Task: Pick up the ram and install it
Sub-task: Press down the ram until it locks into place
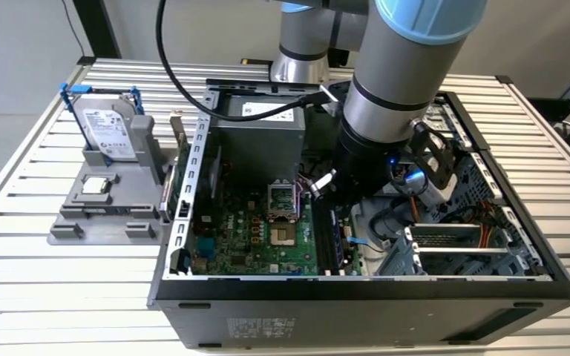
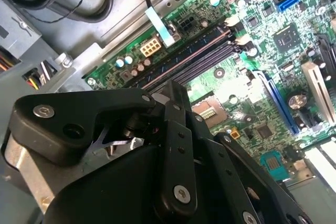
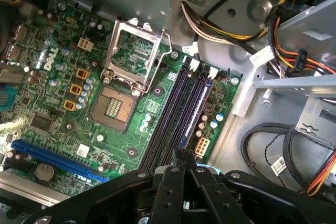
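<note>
My gripper (image 1: 326, 200) is down inside the open computer case, right over the black memory slots (image 1: 329, 237) beside the CPU socket (image 1: 280, 204). In both wrist views the fingers (image 3: 181, 156) (image 2: 170, 90) stand together at one end of a thin dark-blue strip. That strip is the ram (image 3: 191, 121) (image 2: 184, 59), seen edge-on. It lies along one of the memory slots (image 3: 168, 119), in line with it. Whether it is pressed fully down I cannot tell.
A silver hard drive (image 1: 107, 130) stands in a grey fixture (image 1: 102, 215) on the slatted table at the exterior view's left. Inside the case are the power supply (image 1: 260, 137), cable bundles (image 3: 231, 30), a drive cage (image 1: 453, 245) and a blue card slot (image 3: 58, 158).
</note>
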